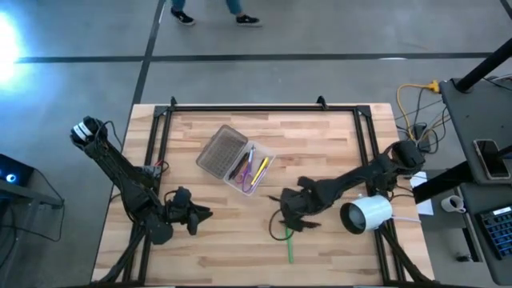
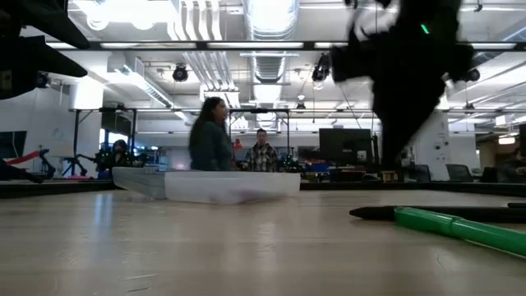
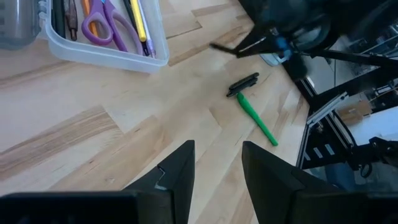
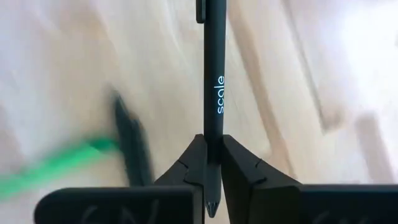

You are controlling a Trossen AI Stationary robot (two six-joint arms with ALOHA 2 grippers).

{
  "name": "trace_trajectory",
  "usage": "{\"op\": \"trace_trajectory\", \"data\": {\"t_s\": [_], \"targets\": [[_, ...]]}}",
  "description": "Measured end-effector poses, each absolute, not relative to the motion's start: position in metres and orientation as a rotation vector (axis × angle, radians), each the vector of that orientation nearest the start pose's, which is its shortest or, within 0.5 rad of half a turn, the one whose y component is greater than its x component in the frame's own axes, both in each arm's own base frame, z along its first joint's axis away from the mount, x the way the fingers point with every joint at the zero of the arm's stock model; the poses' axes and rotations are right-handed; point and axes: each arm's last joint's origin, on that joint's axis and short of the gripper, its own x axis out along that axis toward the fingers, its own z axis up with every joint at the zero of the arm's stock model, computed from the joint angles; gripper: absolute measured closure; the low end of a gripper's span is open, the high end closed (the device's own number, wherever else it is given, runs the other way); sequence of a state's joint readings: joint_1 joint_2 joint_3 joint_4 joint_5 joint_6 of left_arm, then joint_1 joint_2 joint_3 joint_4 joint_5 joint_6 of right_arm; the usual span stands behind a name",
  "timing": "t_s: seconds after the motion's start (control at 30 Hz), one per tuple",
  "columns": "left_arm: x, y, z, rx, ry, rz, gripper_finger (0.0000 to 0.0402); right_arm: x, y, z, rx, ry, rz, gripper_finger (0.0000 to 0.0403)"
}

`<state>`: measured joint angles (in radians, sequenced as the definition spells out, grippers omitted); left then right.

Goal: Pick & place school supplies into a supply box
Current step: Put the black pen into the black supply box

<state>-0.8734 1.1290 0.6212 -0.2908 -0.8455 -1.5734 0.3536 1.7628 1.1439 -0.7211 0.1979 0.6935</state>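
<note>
Wooden table: right jaws pinching one black pen, left jaws apart, empty.

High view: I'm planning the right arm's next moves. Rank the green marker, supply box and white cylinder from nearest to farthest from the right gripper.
From the right gripper, shut on a black pen:
1. Green marker, just below it.
2. Supply box, up-left, and white cylinder, rightward: too close to call.

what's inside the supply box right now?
In the supply box: purple-handled scissors, a yellow pencil and dark pens. The left wrist view crops its far end, and the ribbed grey half hides anything beneath.
</note>
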Motion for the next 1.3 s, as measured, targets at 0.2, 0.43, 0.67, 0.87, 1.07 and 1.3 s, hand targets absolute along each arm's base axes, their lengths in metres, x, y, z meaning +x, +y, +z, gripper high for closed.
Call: {"op": "trace_trajectory", "data": {"t_s": [0.2, 0.43, 0.67, 0.87, 1.07, 1.3], "targets": [[0.152, -0.148, 0.213, -0.929, 0.396, 0.357, 0.0284, 0.342, 0.087, 0.226, -0.097, 1.113, -0.257, 0.0388], [0.152, -0.148, 0.214, -0.936, 0.392, 0.353, 0.0284, 0.38, 0.03, 0.23, -0.584, 1.234, -0.162, 0.0389], [0.153, -0.149, 0.215, -0.956, 0.384, 0.345, 0.0284, 0.428, -0.003, 0.2, -0.919, 1.358, -0.009, 0.0383], [0.154, -0.15, 0.217, -0.98, 0.371, 0.333, 0.0284, 0.455, -0.01, 0.18, -0.934, 1.376, 0.01, 0.0361], [0.154, -0.151, 0.217, -0.986, 0.368, 0.329, 0.0284, 0.467, -0.011, 0.187, -0.875, 1.328, -0.042, 0.0309], [0.154, -0.151, 0.217, -0.986, 0.369, 0.329, 0.0284, 0.457, -0.01, 0.209, -0.663, 1.357, -0.191, 0.0246]]}}
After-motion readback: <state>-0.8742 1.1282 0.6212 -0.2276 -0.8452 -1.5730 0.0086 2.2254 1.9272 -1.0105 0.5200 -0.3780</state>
